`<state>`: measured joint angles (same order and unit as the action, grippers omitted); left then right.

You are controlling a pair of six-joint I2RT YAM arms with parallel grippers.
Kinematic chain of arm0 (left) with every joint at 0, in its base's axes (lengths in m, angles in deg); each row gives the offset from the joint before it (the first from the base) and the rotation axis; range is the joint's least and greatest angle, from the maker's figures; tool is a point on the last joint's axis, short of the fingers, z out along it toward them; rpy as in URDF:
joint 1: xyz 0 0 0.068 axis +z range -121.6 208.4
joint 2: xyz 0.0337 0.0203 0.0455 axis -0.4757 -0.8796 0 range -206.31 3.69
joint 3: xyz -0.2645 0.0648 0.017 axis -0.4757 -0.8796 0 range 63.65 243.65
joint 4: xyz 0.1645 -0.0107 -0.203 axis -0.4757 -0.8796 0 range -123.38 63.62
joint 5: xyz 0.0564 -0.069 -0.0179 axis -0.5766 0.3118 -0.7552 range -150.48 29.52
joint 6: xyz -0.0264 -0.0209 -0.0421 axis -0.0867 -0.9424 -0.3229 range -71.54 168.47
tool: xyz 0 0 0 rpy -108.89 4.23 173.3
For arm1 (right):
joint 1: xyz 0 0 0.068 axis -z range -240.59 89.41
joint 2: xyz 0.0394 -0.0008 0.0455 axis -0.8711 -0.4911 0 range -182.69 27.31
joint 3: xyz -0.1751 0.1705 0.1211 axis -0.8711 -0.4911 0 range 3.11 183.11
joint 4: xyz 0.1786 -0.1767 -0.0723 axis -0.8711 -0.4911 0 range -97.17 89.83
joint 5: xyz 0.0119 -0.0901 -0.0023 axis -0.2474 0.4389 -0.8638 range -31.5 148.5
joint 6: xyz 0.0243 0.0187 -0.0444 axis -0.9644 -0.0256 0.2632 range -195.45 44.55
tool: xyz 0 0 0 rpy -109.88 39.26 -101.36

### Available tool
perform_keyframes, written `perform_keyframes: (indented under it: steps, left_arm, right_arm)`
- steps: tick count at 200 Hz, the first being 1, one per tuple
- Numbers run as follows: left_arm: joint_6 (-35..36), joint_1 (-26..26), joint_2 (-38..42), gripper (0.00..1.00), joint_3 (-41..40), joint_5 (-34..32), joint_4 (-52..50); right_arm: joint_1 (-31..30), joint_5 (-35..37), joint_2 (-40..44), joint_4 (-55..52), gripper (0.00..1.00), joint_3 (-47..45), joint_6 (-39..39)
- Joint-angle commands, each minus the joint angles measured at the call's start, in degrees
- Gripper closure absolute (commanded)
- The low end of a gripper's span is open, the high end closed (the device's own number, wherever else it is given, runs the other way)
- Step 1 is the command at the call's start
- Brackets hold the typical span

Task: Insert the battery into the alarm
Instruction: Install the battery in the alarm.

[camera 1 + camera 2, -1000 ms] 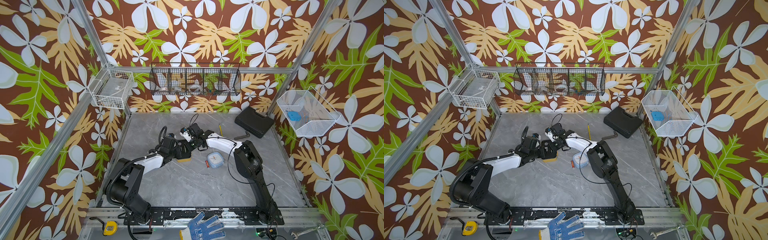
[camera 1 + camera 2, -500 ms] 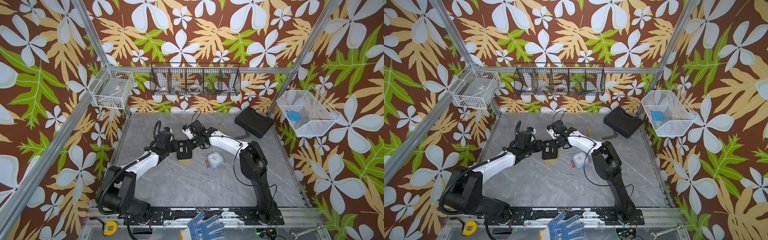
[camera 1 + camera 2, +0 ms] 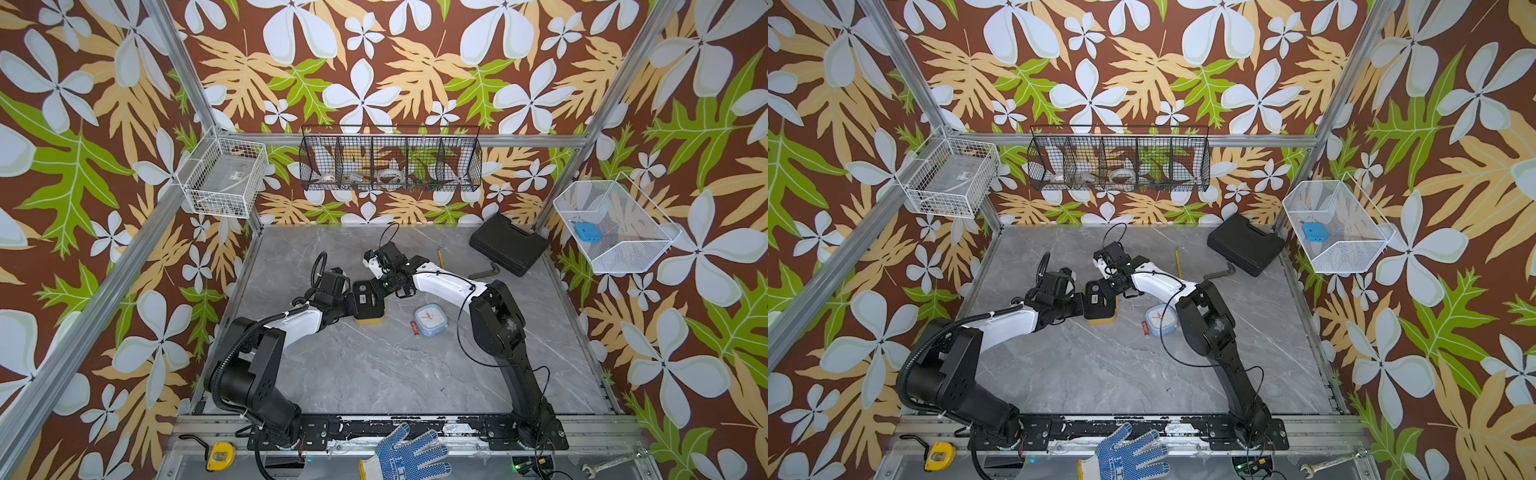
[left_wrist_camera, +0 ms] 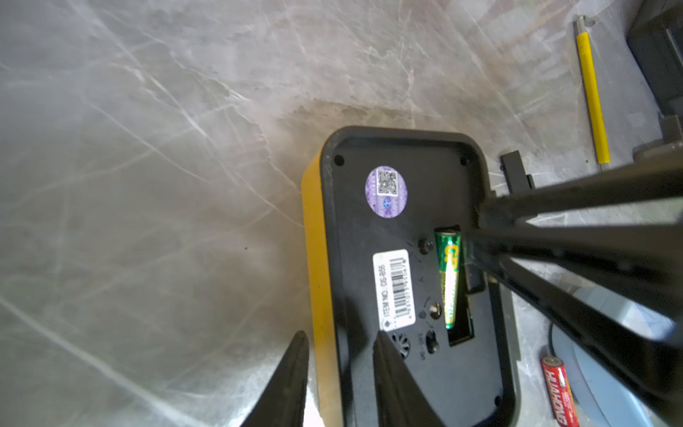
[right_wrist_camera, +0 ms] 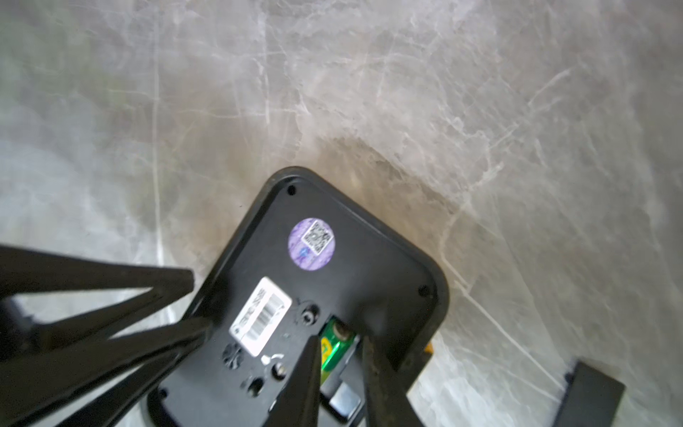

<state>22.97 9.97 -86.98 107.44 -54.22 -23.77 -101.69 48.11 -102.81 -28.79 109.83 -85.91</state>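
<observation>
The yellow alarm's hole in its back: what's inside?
A green battery lies in the slot, with dark empty room beside it. The right gripper covers part of the slot, so that part can't be seen.

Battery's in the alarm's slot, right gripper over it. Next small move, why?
Probably press the right gripper straight down on the battery to seat it. It lies in the open compartment of the alarm, jaws apart beside it, but I cannot tell it is fully home. The left gripper flanks the alarm's edge to steady it.

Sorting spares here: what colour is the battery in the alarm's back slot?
The battery is green with yellow lettering; the left wrist view shows it best.
</observation>
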Motion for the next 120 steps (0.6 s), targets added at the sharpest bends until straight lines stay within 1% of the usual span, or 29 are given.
perform_keyframes:
  steps: [1, 23, 52, 72, 90, 107, 120]
  left_arm:
    - [-0.51, -0.02, -0.42, 0.7, -0.44, 0.84, 1.74]
    - [-0.81, 0.02, -1.14, 0.73, -0.72, 1.31, 2.08]
    - [-1.39, 0.01, -1.92, 0.78, -0.9, 1.82, 2.4]
    - [-1.88, 0.02, -2.05, 0.8, -1.23, 2.09, 2.75]
    - [-2.4, 0.06, -2.41, 0.81, -1.34, 2.12, 2.86]
    - [-2.8, 0.07, -2.91, 0.82, -1.5, 2.17, 3.06]
    - [-3.04, 0.04, -2.97, 0.83, -1.73, 2.42, 3.19]
  right_arm:
    - [-0.12, 0.86, -0.73, 0.16, 0.76, 0.72, -0.23]
    - [-0.12, 1.14, -1.8, -0.54, 0.76, 1.7, 0.0]
    - [-0.12, 1.08, -3.99, -4.31, 0.82, 4.45, 0.56]
    - [-0.16, 0.51, -4.13, -6.18, 0.86, 4.07, 1.16]
    - [-0.12, 0.01, -3.26, -6.92, 0.87, 2.05, 1.31]
    - [-0.12, -0.57, -2.08, -5.79, 0.85, -0.42, 1.15]
    - [-0.12, -0.31, -1.88, -5.43, 0.77, 0.01, 1.21]
